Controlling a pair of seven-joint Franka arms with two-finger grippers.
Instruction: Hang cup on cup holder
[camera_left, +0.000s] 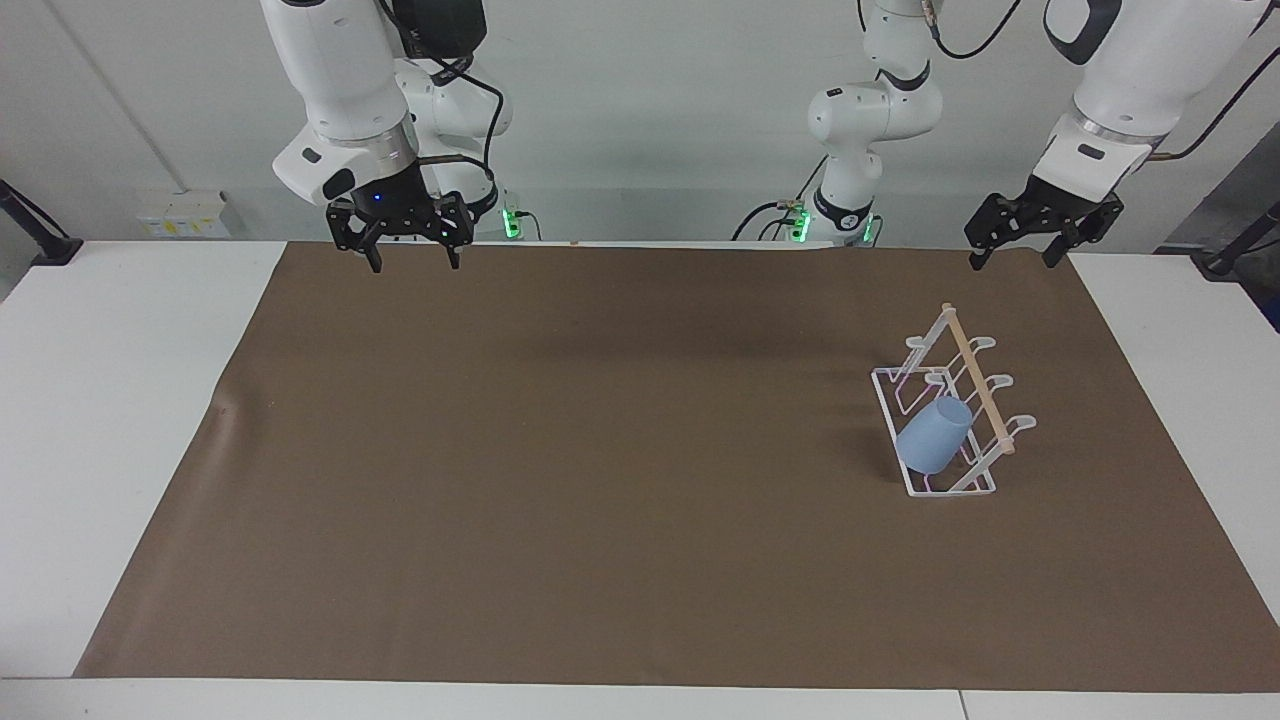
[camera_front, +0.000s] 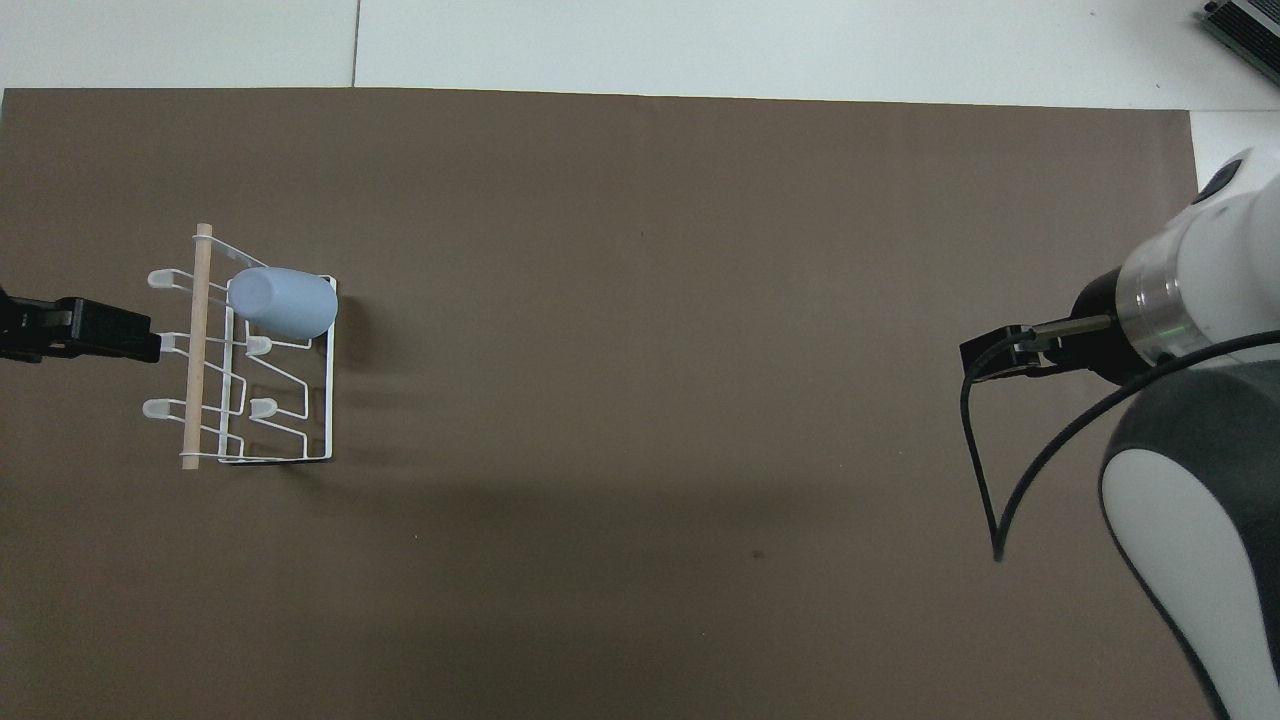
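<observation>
Looking across from the facing view, the cup (camera_left: 934, 436) sits mouth-down over a prong of the cup holder (camera_left: 948, 415), at the end of the rack farthest from the robots, toward the left arm's end of the counter (camera_left: 120, 420) on its brown mat (camera_left: 600, 480). The left gripper (camera_left: 1018, 255) hangs in the air over the mat's edge nearest the robots, its jaws spread wide and holding nothing; the right gripper (camera_left: 410, 257) waits over the mat's edge toward its own end, likewise spread and empty. By my reading the hanging is done. The cup looks light, thin-walled and smooth, so it would likely slip under a weak pinch and flex under a hard one; a hold across its tapered wall near the closed base seems safest, lifting along the prong's slant. From the overhead view, the cup (camera_front: 282, 301) covers one prong beside the wooden rod (camera_front: 197, 345), and the cup holder (camera_front: 290, 440) looks light enough to shift if dragged. The left gripper (camera_front: 85, 330) shows at the frame's edge beside the rack.
</observation>
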